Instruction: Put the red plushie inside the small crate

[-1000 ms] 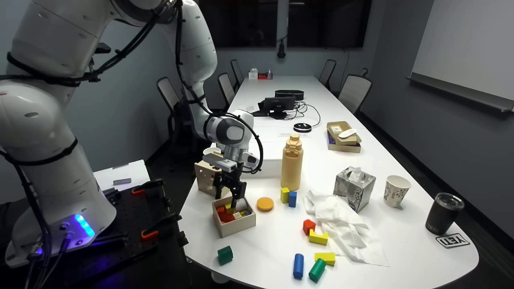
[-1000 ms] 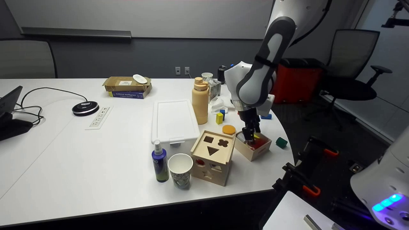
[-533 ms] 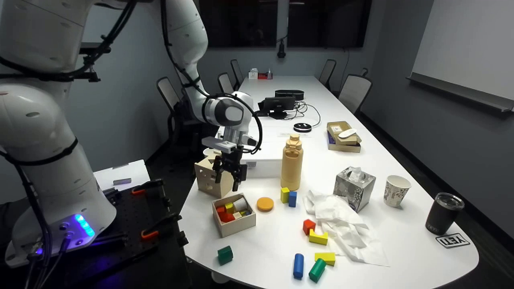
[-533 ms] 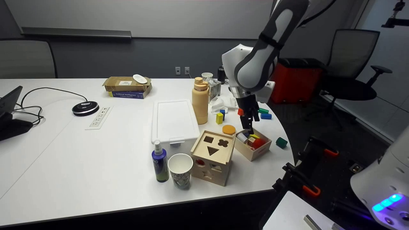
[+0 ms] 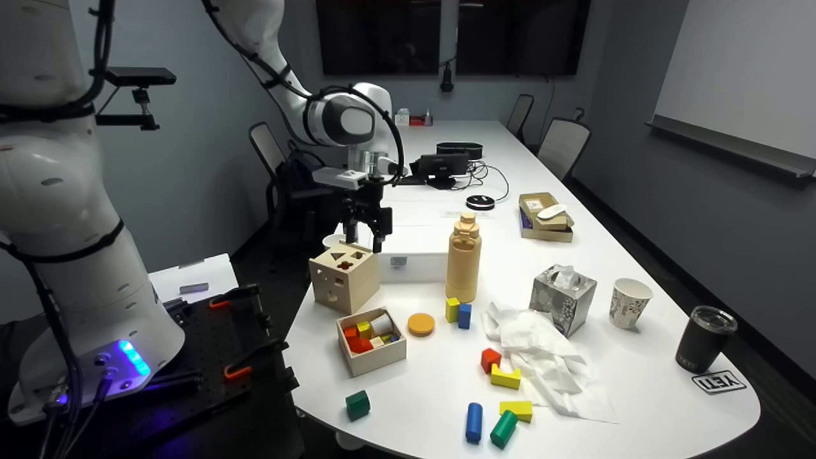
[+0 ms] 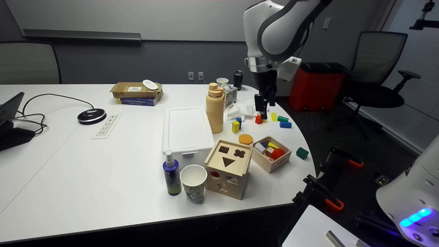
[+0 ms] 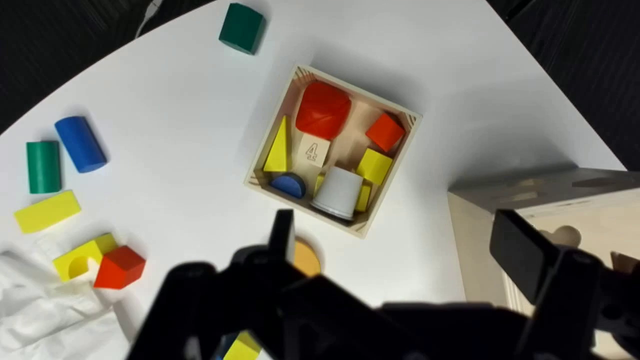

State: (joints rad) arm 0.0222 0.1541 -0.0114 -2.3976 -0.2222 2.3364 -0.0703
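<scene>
The red plushie (image 7: 323, 110), a rounded red soft toy, lies inside the small crate (image 7: 391, 176) in one corner. It also shows in the crate in both exterior views (image 5: 360, 345) (image 6: 277, 153). The small low tan crate (image 5: 379, 361) (image 6: 262, 162) stands on the table beside the wooden cube. A white cup and several blocks share the crate with the plushie. My gripper (image 7: 395, 225) is open, with nothing between its fingers. In both exterior views the gripper (image 5: 364, 241) (image 6: 266, 109) hangs well above the table, fingers down, apart from the crate.
The wooden cube (image 5: 344, 280) and a white lidded bin (image 6: 188, 128) stand near the crate. A tall tan bottle (image 5: 463, 261) rises behind an orange disc (image 5: 421, 324). Loose blocks, a green one (image 5: 357, 405) among them, tissues (image 5: 542, 357) and a tissue box (image 5: 563, 298) lie around.
My gripper has risen from inside the crate to well above the table, moving away from it with its fingers open. The red plushie stays in the crate, which has not moved.
</scene>
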